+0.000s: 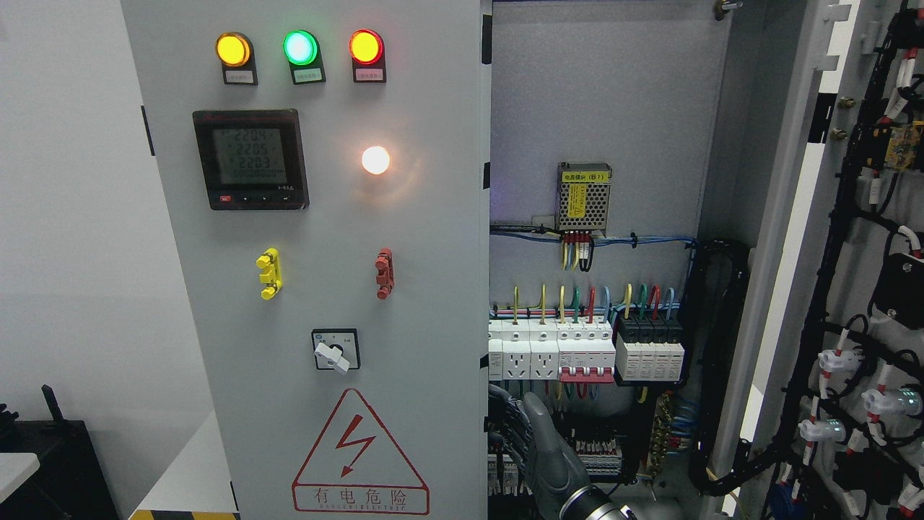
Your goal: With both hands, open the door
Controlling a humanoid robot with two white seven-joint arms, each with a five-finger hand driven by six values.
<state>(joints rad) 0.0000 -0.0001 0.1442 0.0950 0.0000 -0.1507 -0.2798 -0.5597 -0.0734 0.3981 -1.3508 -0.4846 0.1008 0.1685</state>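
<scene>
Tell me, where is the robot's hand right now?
In the head view, a grey hand shows at the bottom centre, just right of the left door's edge, below the white breakers.

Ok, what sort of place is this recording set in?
Most likely an industrial electrical room or a training rig: a tall grey metal cabinet door carries lit indicator lamps and a red lightning warning triangle, and inside sit rows of white circuit breakers with coloured wiring.
</scene>
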